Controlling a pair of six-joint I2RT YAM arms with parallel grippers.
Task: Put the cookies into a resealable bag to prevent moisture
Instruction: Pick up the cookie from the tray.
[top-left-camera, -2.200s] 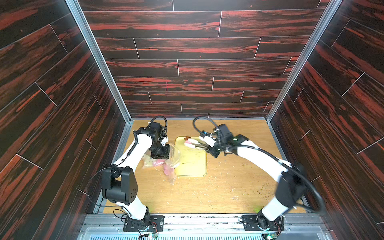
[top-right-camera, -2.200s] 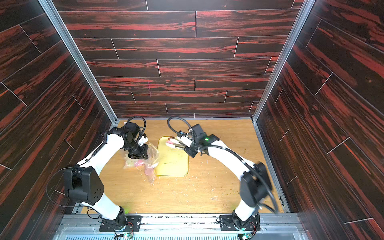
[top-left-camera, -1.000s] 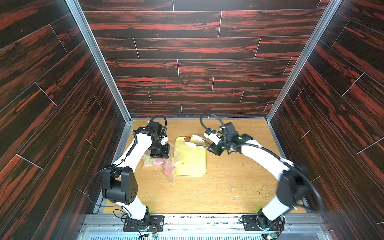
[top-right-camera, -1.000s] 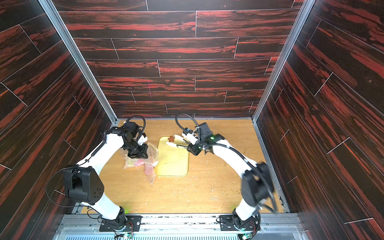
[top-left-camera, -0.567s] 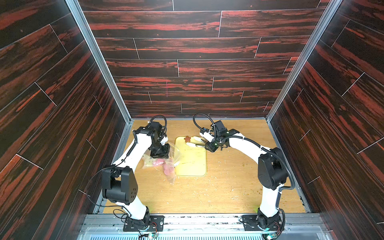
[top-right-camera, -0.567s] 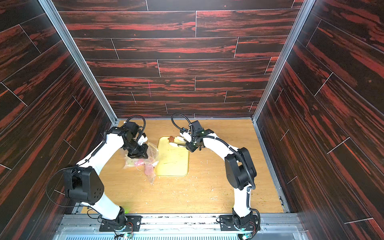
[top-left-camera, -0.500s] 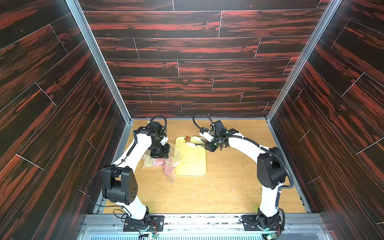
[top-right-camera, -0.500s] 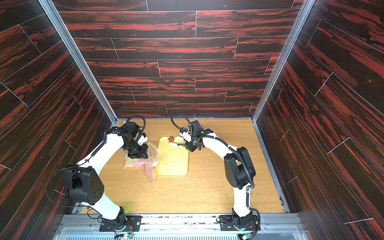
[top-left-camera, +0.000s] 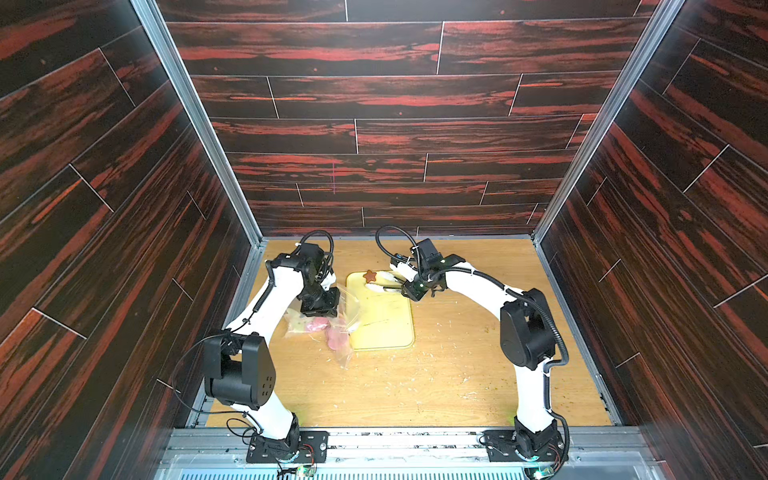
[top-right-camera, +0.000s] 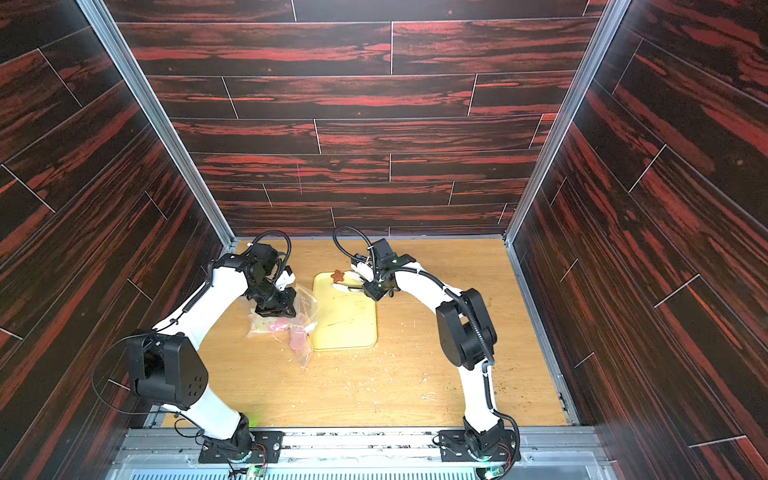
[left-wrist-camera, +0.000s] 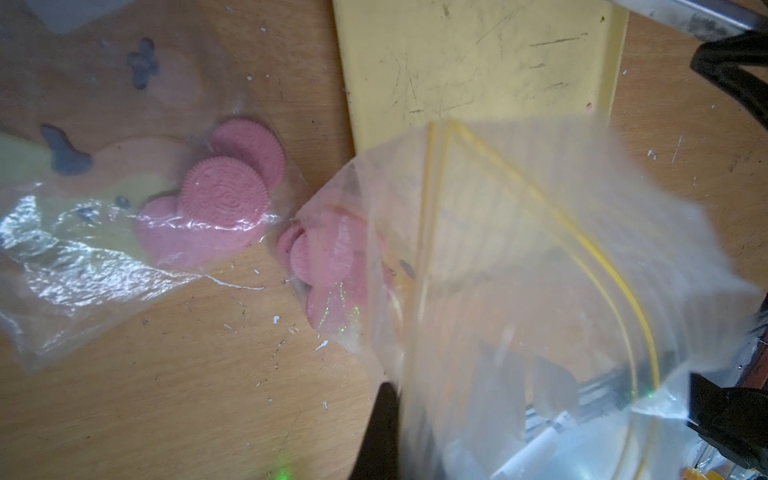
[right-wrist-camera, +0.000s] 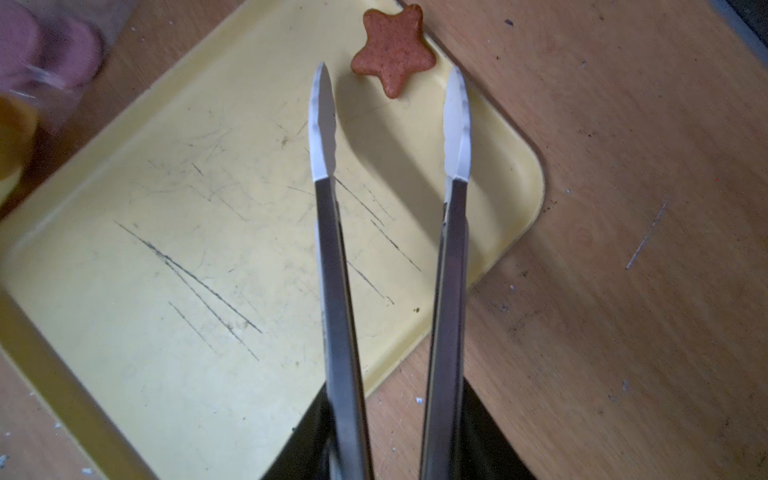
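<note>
Gripping a pair of tongs (right-wrist-camera: 332, 249) in the right hand (top-left-camera: 415, 286), tips apart just at the brown star cookie (right-wrist-camera: 392, 54) in a corner of the yellow tray (right-wrist-camera: 166, 291) — and pinching, with the left hand (top-left-camera: 319, 309) clamped shut, the mouth of a clear bag (left-wrist-camera: 540, 249) of pink cookies (left-wrist-camera: 328, 266) beside a second filled bag (left-wrist-camera: 83, 257) on the counter (top-left-camera: 415, 386).

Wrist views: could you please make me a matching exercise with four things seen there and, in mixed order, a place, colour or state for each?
Things
1. star cookie
2. pink cookies
3. tongs
4. tray

Place, colour or state
a. yellow and scratched
b. tips apart, nothing between them
c. inside a clear bag
d. at a corner of the tray

Pairs: 1-d, 2-c, 3-b, 4-a
</note>
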